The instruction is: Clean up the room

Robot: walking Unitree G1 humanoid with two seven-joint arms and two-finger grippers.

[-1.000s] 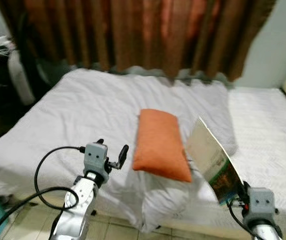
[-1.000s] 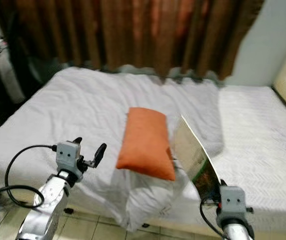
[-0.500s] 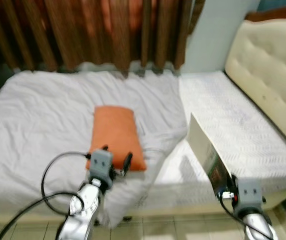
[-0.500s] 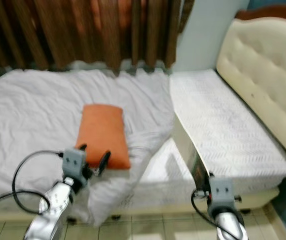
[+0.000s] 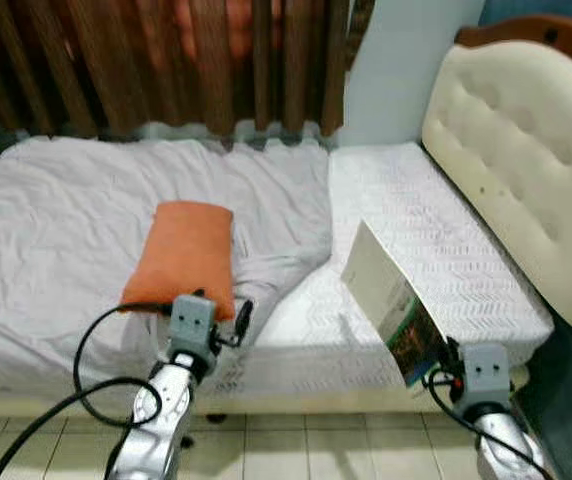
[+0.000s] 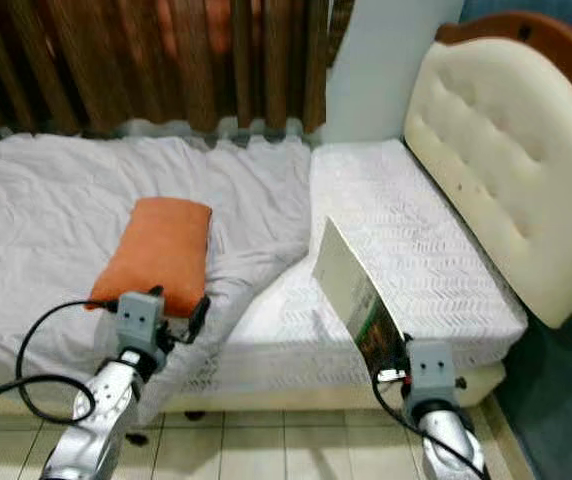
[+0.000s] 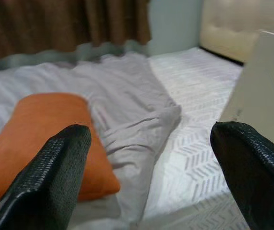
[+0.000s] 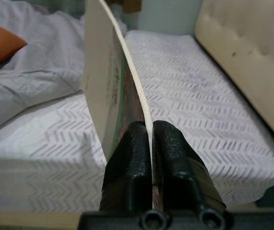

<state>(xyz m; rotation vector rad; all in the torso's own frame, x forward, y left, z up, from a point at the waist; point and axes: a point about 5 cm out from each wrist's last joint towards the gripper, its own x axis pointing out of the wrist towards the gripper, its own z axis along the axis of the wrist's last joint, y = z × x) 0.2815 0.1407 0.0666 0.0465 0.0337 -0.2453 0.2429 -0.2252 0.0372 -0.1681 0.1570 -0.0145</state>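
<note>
My right gripper [image 5: 434,362] is shut on the lower corner of a thin book [image 5: 386,310] with a pale cover, held tilted above the near edge of the bed; the right wrist view shows the book [image 8: 109,72] edge-on between the black fingers [image 8: 130,163]. My left gripper [image 5: 242,318] is open and holds nothing, hovering just in front of an orange pillow [image 5: 183,256] that lies on the rumpled grey blanket [image 5: 56,230]. In the left wrist view the pillow [image 7: 36,129] sits off to the left, partly behind the left finger.
The bed's bare white mattress [image 5: 426,230] runs to a cream tufted headboard [image 5: 516,140] on the right. Brown curtains [image 5: 156,60] hang behind the bed. Tiled floor [image 5: 316,450] lies below my arms.
The camera has swung right, bringing the headboard into view. Both grippers keep their states, the right still holding the book.
</note>
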